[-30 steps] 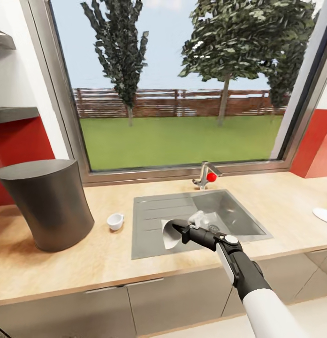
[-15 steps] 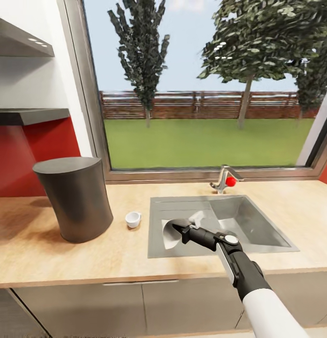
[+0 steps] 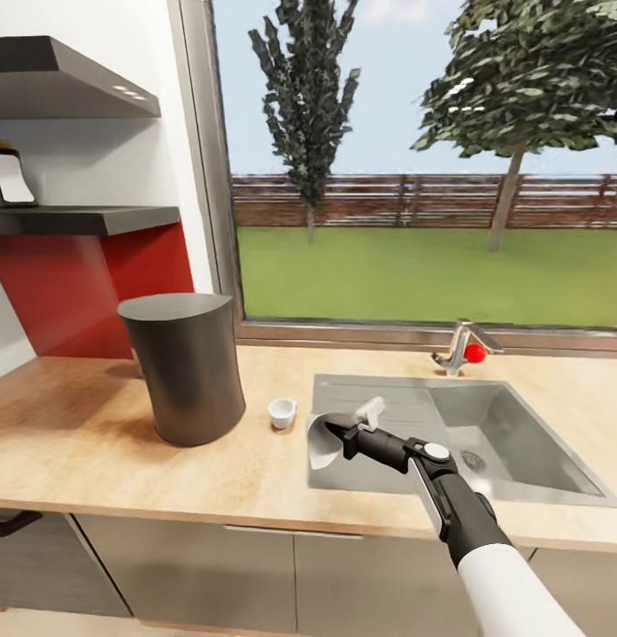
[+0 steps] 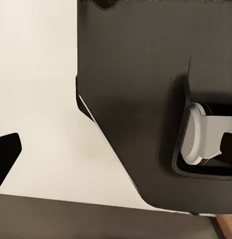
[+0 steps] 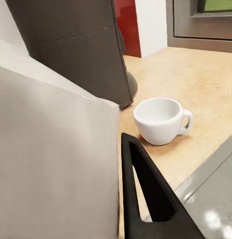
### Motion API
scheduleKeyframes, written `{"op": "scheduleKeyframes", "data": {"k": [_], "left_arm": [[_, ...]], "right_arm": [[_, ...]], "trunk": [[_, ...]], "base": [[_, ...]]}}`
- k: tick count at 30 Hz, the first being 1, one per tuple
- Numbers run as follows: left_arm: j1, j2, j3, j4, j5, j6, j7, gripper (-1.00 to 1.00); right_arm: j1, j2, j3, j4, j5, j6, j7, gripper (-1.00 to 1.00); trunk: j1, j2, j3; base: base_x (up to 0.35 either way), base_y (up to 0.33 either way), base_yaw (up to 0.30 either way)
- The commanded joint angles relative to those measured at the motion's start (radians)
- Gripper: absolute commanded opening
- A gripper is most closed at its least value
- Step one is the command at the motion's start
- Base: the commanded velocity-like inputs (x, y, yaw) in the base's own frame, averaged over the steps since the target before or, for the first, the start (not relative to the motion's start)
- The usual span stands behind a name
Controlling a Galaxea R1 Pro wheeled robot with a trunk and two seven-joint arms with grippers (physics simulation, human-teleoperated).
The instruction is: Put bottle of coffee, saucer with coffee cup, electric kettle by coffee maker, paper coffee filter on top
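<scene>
The coffee maker (image 3: pixel 188 367), a dark grey tapered cylinder, stands on the wooden countertop (image 3: pixel 96 433) left of the sink. A small white coffee cup (image 3: pixel 281 411) sits just right of it, also seen as the cup (image 5: pixel 160 119) beside the coffee maker (image 5: pixel 71 45) in the right wrist view. My right gripper (image 3: pixel 331 433) is shut on a white paper coffee filter (image 3: pixel 322 444) and hovers over the sink's left edge, a little right of the cup. In that wrist view the filter (image 5: pixel 56 164) lies against a black finger (image 5: pixel 145 189). The left wrist view shows dark robot casing (image 4: pixel 135 74).
A steel sink (image 3: pixel 450 433) with a red-knobbed faucet (image 3: pixel 465 349) lies to the right under a big window. Two dark shelves (image 3: pixel 78 217) hang at the upper left, and a pale object (image 3: pixel 7 177) rests on the lower one, cut off by the frame edge. Grey cabinet fronts run below the counter.
The camera has swung left, so the whole scene has shifted right and more of the shelves has come into view. My right gripper still holds the filter in the same pose.
</scene>
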Motion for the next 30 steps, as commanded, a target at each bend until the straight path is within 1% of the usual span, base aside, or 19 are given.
{"op": "scheduleKeyframes", "data": {"k": [1,11,22,25,30], "left_arm": [[0.000,0.000,0.002,-0.002,0.003,-0.001,0.003,1.00],[0.000,-0.002,0.001,-0.003,0.003,-0.001,0.003,1.00],[-0.001,-0.003,0.001,-0.005,0.003,-0.001,0.003,1.00],[-0.001,-0.002,0.001,-0.005,0.003,-0.001,0.003,1.00],[0.000,-0.003,0.001,-0.005,0.003,-0.001,0.003,1.00]], "right_arm": [[-0.001,0.000,-0.001,-0.001,-0.001,0.009,0.004,-1.00],[-0.001,0.000,-0.001,-0.001,-0.001,0.009,0.004,-1.00],[-0.001,0.000,-0.001,-0.001,-0.001,0.009,0.004,-1.00],[0.000,0.000,-0.001,-0.001,-0.001,0.009,0.004,-1.00],[-0.001,0.000,-0.001,-0.001,-0.001,0.009,0.004,-1.00]], "trunk": [[0.001,-0.002,-0.001],[0.001,-0.002,0.004],[0.001,-0.002,0.008],[0.001,-0.002,0.008],[0.001,-0.002,0.009]], "base": [[0.094,-0.111,0.248],[0.153,-0.212,0.261],[0.014,-0.238,0.268],[0.000,-0.268,0.129],[0.000,-0.269,0.029]]}}
